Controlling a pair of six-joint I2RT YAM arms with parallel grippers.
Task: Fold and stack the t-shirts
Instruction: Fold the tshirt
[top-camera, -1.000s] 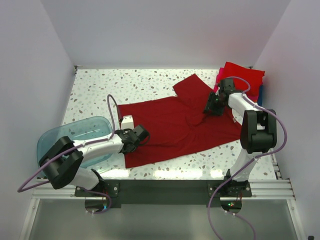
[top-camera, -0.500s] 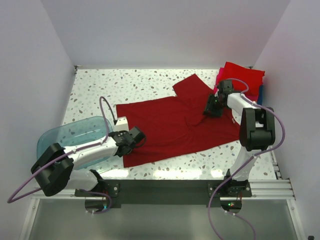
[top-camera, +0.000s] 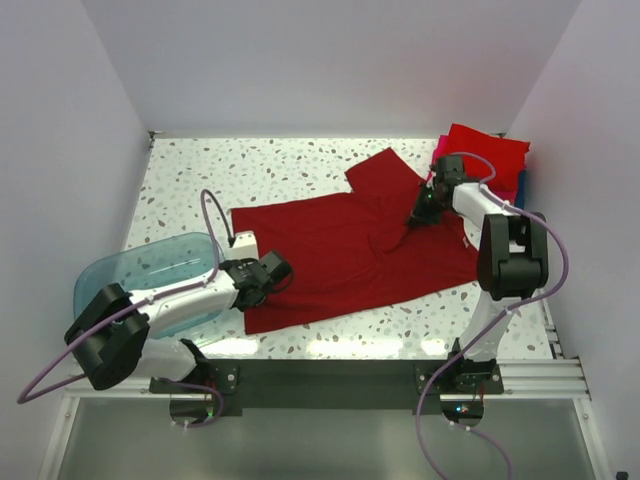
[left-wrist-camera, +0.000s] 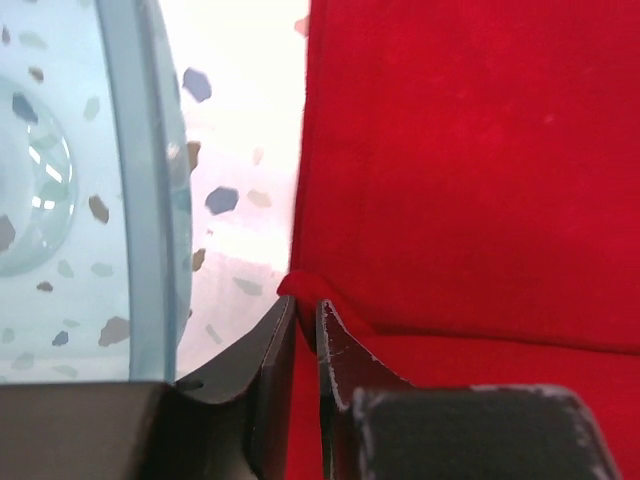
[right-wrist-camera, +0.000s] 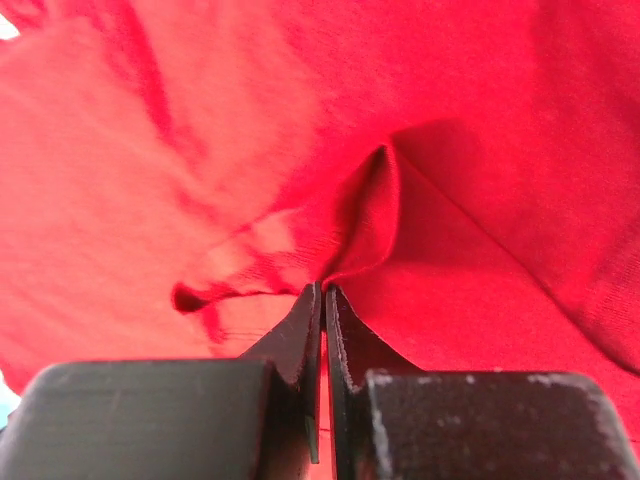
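Note:
A plain dark red t-shirt (top-camera: 340, 250) lies spread flat across the middle of the table. My left gripper (top-camera: 283, 275) is at its near-left hem. In the left wrist view the jaws (left-wrist-camera: 307, 305) stand a narrow slit apart, with a small raised fold of the red cloth (left-wrist-camera: 470, 180) caught between the tips. My right gripper (top-camera: 415, 222) is down on the shirt's right part, near the sleeve. In the right wrist view it (right-wrist-camera: 324, 290) is shut, pinching a ridge of red cloth (right-wrist-camera: 200, 150). A stack of folded t-shirts (top-camera: 485, 160), bright red on top, sits at the far right corner.
A translucent blue plastic tub (top-camera: 150, 275) stands at the near left, right beside my left arm; its wall (left-wrist-camera: 150, 180) fills the left of the left wrist view. Speckled tabletop (top-camera: 250, 165) shows behind the shirt. White walls close in on three sides.
The right gripper has closed on a fold of the dark red shirt. The left arm has drawn back slightly toward the near left, and its jaws have parted a little.

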